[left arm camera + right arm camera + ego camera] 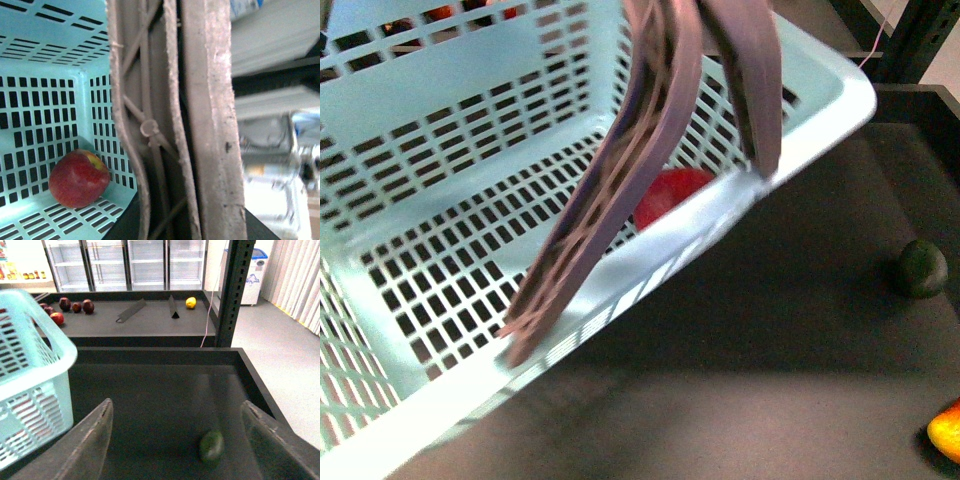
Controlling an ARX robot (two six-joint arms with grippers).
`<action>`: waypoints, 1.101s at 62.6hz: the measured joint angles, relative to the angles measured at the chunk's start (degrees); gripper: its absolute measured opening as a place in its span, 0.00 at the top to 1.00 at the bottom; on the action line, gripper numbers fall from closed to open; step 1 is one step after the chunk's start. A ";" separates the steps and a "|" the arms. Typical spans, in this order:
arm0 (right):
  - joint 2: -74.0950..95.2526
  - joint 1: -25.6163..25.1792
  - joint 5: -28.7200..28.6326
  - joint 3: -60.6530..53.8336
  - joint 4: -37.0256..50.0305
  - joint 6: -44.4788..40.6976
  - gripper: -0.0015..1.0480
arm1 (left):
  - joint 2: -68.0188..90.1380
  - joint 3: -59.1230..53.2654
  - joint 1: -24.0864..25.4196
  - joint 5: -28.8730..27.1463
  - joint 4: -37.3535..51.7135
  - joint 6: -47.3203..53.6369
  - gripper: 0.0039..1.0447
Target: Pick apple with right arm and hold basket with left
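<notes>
The pale mint-blue basket (450,160) fills the left of the front view, tipped up off the dark table. My left gripper (645,250) is shut on the basket's brown handle. The red apple (670,195) lies inside the basket just behind the near rim. In the left wrist view the apple (79,178) rests in a corner of the basket (45,100), beside my fingers (210,125). My right gripper (177,407) is open over the bare table to the right of the basket (30,365), holding nothing; it does not show in the front view.
A dark green fruit (921,268) lies on the table's right side, below my right gripper (211,446). An orange-yellow fruit (948,430) sits at the right edge. The table (150,390) has raised walls. A dark post (232,290) and a farther table with several fruits (75,306) stand behind.
</notes>
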 joint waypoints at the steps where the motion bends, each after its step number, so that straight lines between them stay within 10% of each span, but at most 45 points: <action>1: 0.00 0.00 0.02 0.00 0.00 0.00 0.21 | 0.07 0.00 0.26 -0.70 0.15 -1.11 0.86; 8: -0.04 0.00 0.15 0.00 0.00 0.11 0.07 | 1.84 0.31 5.18 -3.37 1.57 -8.92 0.86; 35: -0.04 0.00 0.11 0.00 0.00 0.11 0.08 | 16.85 2.84 20.00 2.40 5.77 -16.44 0.86; 69: -0.04 0.00 0.11 0.00 0.00 0.11 0.08 | 24.04 2.86 23.65 0.57 7.28 -20.65 0.86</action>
